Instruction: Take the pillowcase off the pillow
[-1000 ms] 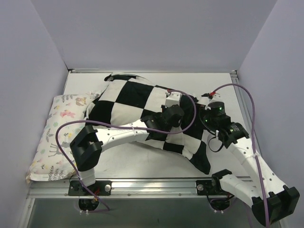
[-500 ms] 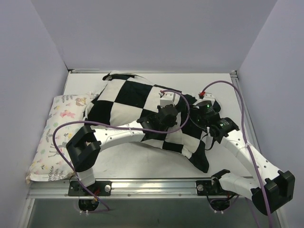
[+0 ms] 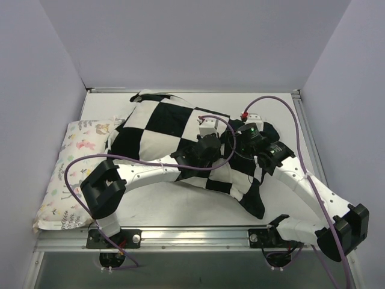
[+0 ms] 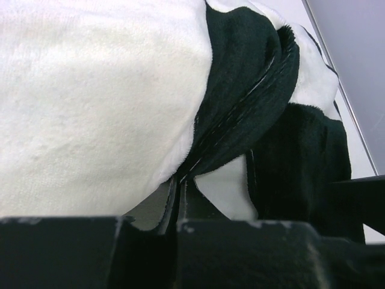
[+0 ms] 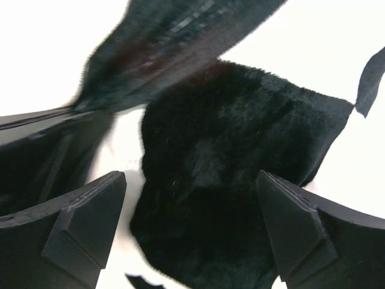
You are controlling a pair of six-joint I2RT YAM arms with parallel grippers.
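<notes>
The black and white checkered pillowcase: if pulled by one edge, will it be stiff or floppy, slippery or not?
Probably floppy: the black and white checkered plush pillowcase lies in loose folds at one end. Probably not slippery: its pile looks fuzzy in both wrist views. Pulled, it would likely stretch and sag.

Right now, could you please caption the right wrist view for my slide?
Right pincer open, framing a black plush square of the checkerboard pillowcase.

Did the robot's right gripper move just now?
Yes. The right gripper has slid left across the pillowcase, away from the table's right rail.
</notes>
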